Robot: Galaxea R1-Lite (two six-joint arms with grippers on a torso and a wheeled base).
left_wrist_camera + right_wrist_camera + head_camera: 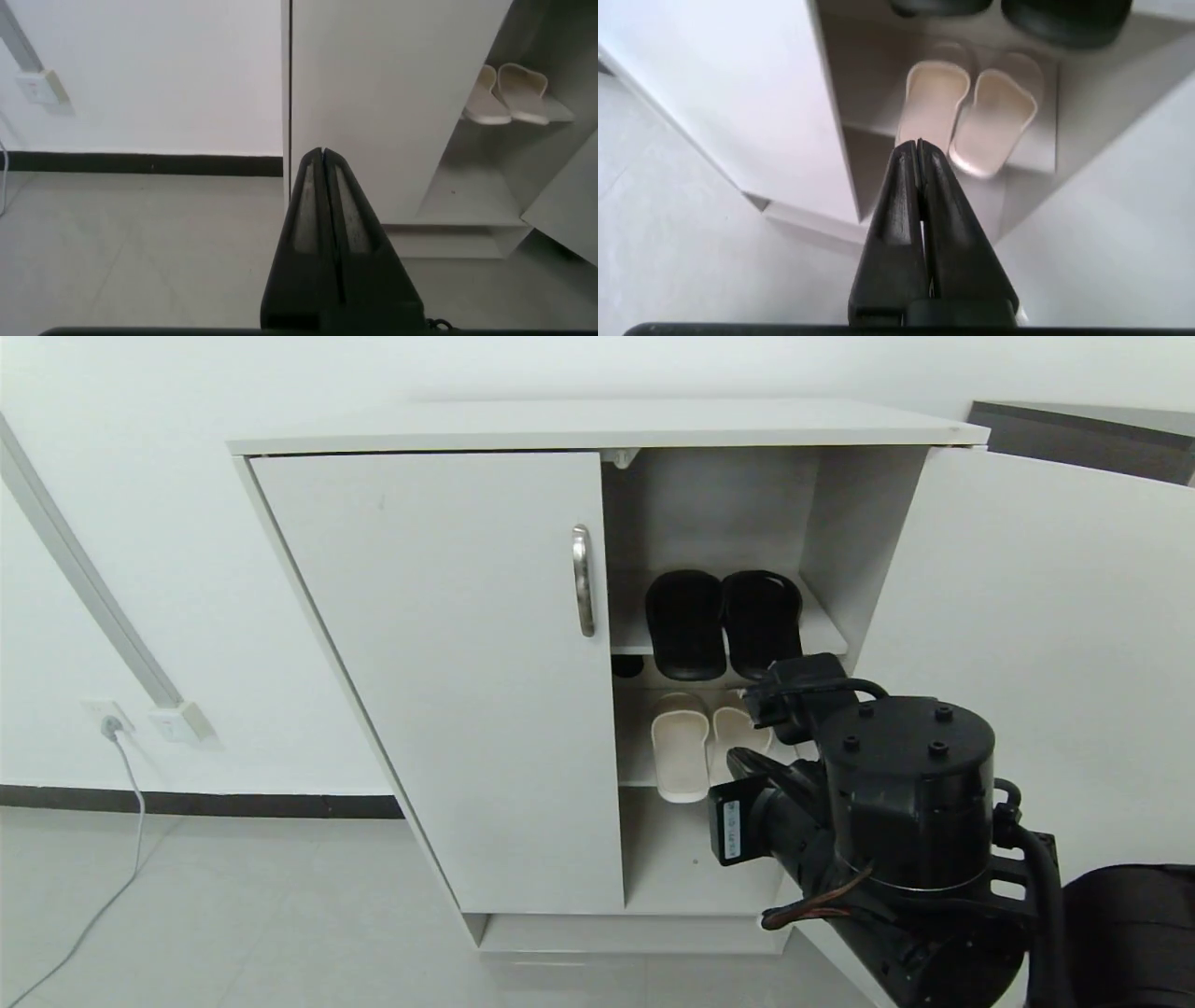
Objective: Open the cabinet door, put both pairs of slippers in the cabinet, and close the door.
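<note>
right wrist view: right gripper (919,147) pinched shut on nothing, hanging just outside the opening. left gripper (323,154) clamped empty too. beyond, the cream slippers (1001,110) sit on the middle shelf, with the black slippers (686,625) on the shelf above. the open door (1027,644) is not yet closed. swung carelessly, it could catch the cream heels, which seem to overhang.

Black screw-topped arm (901,793), orange cable (810,909)
</note>
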